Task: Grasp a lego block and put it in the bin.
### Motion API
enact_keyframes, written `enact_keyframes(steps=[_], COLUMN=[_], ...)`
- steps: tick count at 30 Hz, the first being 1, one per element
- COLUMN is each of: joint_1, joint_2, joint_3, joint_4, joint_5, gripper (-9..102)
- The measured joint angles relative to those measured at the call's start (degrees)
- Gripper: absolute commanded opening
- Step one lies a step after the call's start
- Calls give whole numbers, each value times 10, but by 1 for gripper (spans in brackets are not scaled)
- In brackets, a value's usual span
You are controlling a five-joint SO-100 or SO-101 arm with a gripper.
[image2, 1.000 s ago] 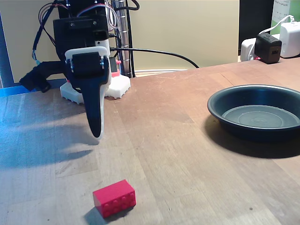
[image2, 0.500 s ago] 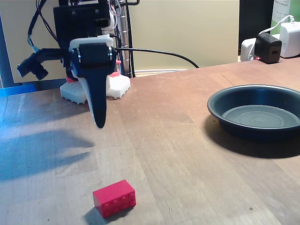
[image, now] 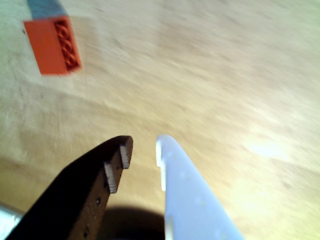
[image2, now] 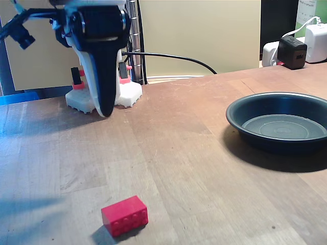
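Note:
The red lego block (image2: 124,216) lies on the wooden table near its front edge, left of centre in the fixed view. The wrist view shows the lego block (image: 52,45) at the top left, its studs facing sideways. My gripper (image2: 104,113) hangs in the air well behind the block, close to the arm's white base, pointing down. In the wrist view the gripper (image: 143,145) has its black and white fingers a narrow gap apart with nothing between them. The bin (image2: 265,140), a dark shallow round dish, sits at the right and holds nothing.
The arm's white base (image2: 130,94) with red-pink parts stands at the back left, with a black cable running right from it. A black charger cube (image2: 292,52) and white plugs sit at the back right. Bare wood lies between block and bin.
The gripper has risen and drawn back toward the base over the last second. The block and the bin have not moved.

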Motion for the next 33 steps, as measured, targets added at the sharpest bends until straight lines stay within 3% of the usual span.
enact_keyframes(steps=[17, 25, 33], joint_1=[-4, -4, -26], joint_2=[-232, -244, -250], joint_3=[-229, -230, -232], joint_4=[1, -8, -15], joint_5=[-91, -96, -96], gripper=[1, 18, 20])
